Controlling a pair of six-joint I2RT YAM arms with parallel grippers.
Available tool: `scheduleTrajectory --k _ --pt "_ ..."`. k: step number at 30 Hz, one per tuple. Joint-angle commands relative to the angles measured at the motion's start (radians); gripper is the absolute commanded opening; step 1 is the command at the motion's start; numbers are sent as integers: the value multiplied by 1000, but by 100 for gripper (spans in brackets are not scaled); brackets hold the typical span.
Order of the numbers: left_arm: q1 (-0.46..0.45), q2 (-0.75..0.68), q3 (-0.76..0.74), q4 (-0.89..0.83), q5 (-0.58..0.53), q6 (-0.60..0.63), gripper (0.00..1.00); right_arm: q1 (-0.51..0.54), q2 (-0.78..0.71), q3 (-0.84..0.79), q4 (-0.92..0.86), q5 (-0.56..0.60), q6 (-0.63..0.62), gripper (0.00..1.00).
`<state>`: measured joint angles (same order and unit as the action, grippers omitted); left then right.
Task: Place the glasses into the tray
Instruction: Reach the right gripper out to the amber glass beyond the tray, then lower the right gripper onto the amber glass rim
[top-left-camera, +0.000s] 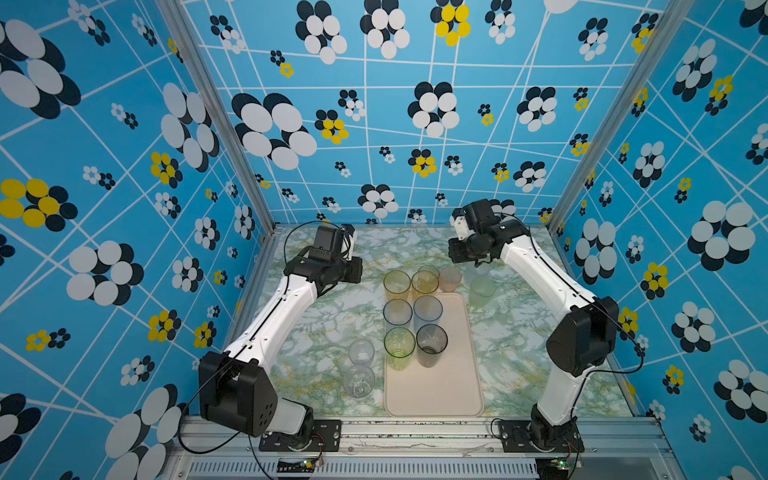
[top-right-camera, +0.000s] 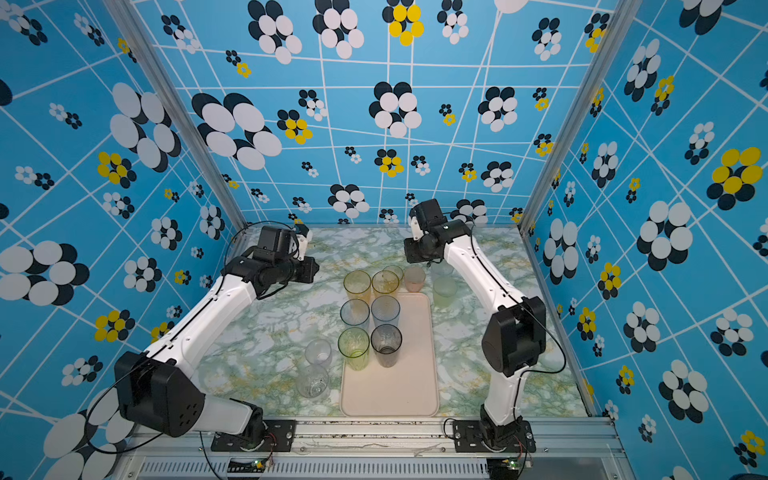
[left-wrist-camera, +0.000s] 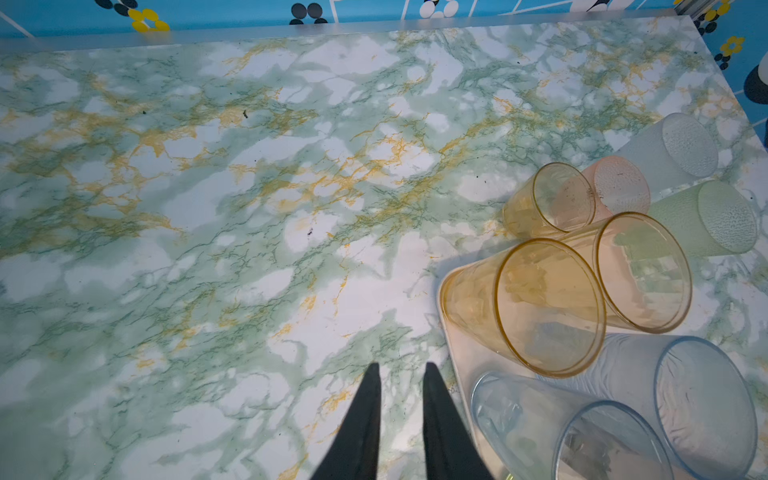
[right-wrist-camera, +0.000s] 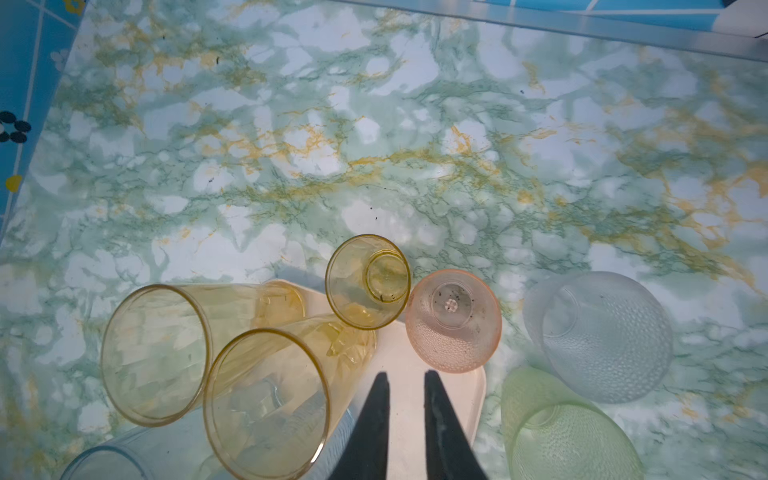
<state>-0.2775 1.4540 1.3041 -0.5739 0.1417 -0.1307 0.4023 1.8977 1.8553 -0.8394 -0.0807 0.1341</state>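
Observation:
The cream-pink tray (top-left-camera: 436, 386) holds several upright glasses: two tall amber (top-left-camera: 397, 284), two blue (top-left-camera: 397, 311), one green (top-left-camera: 400, 343), one smoky grey (top-left-camera: 432, 340). On the table beyond its far end stand a small amber glass (right-wrist-camera: 368, 282), a pink one (right-wrist-camera: 454, 320), a frosted clear one (right-wrist-camera: 598, 336) and a frosted green one (right-wrist-camera: 569, 432). Two clear glasses (top-left-camera: 360, 365) stand left of the tray. My left gripper (left-wrist-camera: 401, 368) hangs above bare table left of the tray's far corner, narrowly open and empty. My right gripper (right-wrist-camera: 405, 376) hovers over the tray's far end, narrowly open, empty.
The marble-patterned table (top-left-camera: 316, 332) is boxed in by blue flowered walls with metal corner posts (top-left-camera: 257, 195). Both arm bases sit on the front rail (top-left-camera: 415, 432). The near half of the tray is bare.

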Motion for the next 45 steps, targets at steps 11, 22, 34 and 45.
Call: scheduleTrajectory --k 11,22,34,45 --pt "3 26 45 -5 -4 16 21 2 367 437 -289 -97 -153 23" --pt "16 37 43 -7 -1 19 21 2 477 522 -321 -79 -181 25" --pt "14 52 62 -19 -1 13 21 3 564 613 -364 -36 -215 25" --pt "15 58 63 -22 -7 14 21 2 610 658 -397 -31 -229 22"
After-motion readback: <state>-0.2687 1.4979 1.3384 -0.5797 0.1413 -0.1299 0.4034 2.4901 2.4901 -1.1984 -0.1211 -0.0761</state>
